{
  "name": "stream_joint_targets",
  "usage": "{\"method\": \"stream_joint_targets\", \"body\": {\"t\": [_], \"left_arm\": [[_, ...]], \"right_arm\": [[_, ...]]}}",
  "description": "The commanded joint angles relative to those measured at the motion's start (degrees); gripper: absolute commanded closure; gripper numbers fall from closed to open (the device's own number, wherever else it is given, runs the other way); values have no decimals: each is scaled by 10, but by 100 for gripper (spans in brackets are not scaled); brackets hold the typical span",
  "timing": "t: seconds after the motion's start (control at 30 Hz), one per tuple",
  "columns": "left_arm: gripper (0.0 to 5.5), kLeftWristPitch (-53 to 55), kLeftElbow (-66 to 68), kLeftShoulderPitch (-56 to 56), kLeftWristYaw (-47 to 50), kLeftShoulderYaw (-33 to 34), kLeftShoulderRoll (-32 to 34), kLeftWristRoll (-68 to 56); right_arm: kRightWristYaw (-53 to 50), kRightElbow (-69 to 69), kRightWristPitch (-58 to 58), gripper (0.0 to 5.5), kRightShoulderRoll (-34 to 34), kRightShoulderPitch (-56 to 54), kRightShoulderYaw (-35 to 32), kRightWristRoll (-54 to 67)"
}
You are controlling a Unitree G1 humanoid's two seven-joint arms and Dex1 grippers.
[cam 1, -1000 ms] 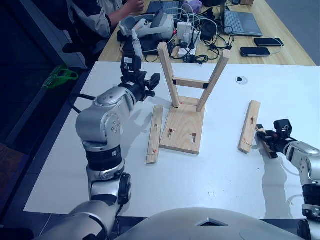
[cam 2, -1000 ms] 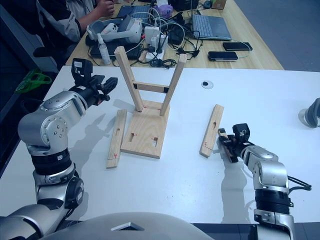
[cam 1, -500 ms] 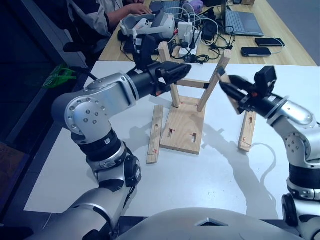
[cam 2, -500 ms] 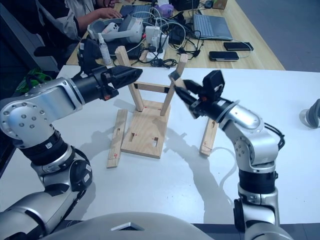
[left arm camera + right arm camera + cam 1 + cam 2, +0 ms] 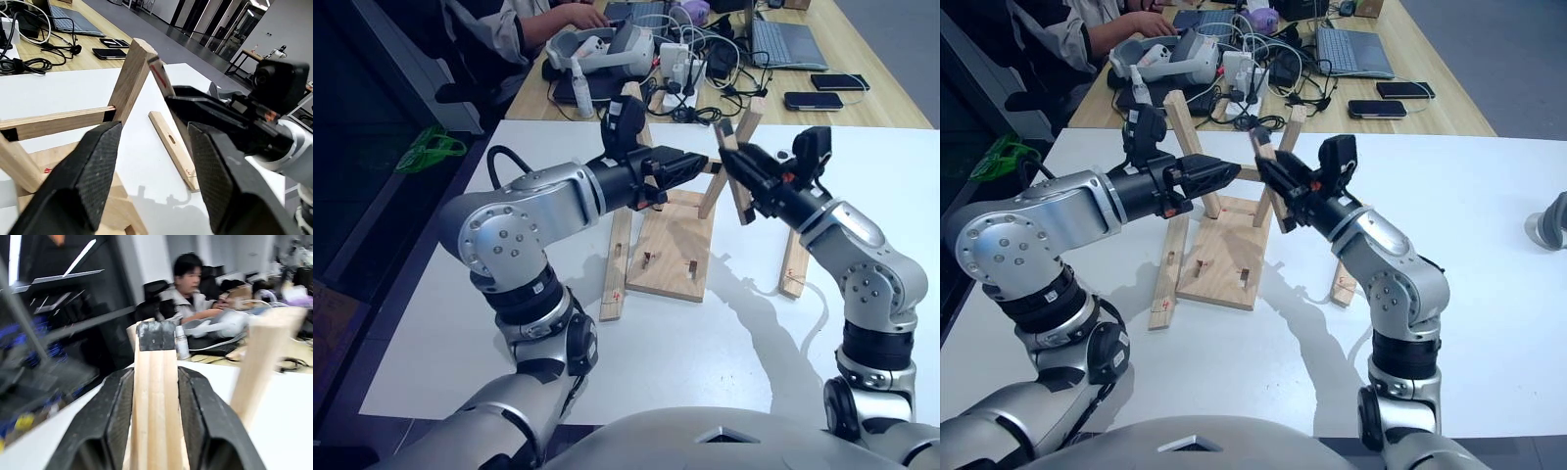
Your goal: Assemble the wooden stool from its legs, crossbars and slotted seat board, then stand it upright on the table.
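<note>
Loose leg (image 5: 617, 257): lies flat, just left of the seat board (image 5: 675, 257).
Your left gripper (image 5: 690, 164): fingers partly open beside the upright legs (image 5: 131, 73).
Your right gripper (image 5: 751, 181): clamped on a wooden bar (image 5: 155, 382), just right.

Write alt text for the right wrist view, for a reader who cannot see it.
The right end effector clamps a pale wooden crossbar with a black end between its two dark fingers. A pale wooden stool leg rises beside it, apart, over the white table.

One seat board (image 5: 671, 257), two standing legs (image 5: 1182, 117) (image 5: 1296, 119), two loose legs (image 5: 617, 264) (image 5: 791, 266), two crossbars (image 5: 58, 122) (image 5: 155, 391).
</note>
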Motion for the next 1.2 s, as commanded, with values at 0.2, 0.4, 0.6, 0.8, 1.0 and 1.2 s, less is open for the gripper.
{"method": "stream_joint_targets", "body": {"t": [0.2, 0.4, 0.6, 0.8, 1.0, 1.2], "left_arm": [[298, -235, 6, 43, -63, -148, 131, 89], [298, -466, 59, 38, -97, -216, 203, 223], [298, -502, 68, 50, -131, -211, 181, 201], [298, -409, 60, 36, -102, -177, 114, 117], [298, -372, 65, 9, -60, -147, 68, 78], [298, -368, 87, -25, -24, -144, 23, 66]], "right_arm": [[-167, 48, 23, 422, 111, -155, -70, 139], [-293, 157, -49, 422, 193, -244, -138, 206], [-345, 190, -95, 422, 236, -258, -138, 254], [-381, 190, -158, 422, 276, -253, -116, 300], [-389, 193, -200, 422, 278, -253, -89, 333], [-405, 180, -217, 422, 274, -229, -53, 353]]}}
